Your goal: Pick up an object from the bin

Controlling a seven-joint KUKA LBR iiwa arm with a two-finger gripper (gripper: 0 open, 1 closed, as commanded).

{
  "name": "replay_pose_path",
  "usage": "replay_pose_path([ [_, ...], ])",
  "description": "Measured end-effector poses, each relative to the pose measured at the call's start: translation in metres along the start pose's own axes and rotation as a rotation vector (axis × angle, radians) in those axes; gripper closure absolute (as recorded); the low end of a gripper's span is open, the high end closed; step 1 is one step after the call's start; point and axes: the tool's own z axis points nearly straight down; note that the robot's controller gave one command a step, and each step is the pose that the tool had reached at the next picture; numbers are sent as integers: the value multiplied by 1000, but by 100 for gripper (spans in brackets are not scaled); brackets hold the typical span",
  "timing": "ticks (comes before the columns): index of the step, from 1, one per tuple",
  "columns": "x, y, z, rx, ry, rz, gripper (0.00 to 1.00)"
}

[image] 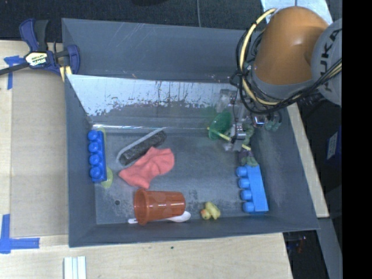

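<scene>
My gripper (pixel 236 133) hangs low at the bin's right side, under the arm's orange dome. A small green translucent thing (pixel 220 124) with a yellow-green stick lies right against its left side; whether it is gripped I cannot tell. A blue studded block (pixel 251 189) lies just below the gripper, along the right wall.
A pink cloth (pixel 148 166) and a dark long thing in a clear wrap (pixel 141 145) lie mid-left. A red-orange cup (pixel 158 205) lies on its side at the front, with a small yellow thing (pixel 210 211) beside it. A second blue block (pixel 96 154) lies by the left wall.
</scene>
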Motion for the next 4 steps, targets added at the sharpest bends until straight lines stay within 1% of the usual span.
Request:
replay_pose_path([
  [1, -2, 0, -5, 1, -9, -1, 0],
  [2, -2, 31, 50, 1, -16, 2, 0],
  [3, 8, 56, 68, 2, -7, -75, 0],
  [4, 5, 93, 69, 0, -14, -19, 0],
])
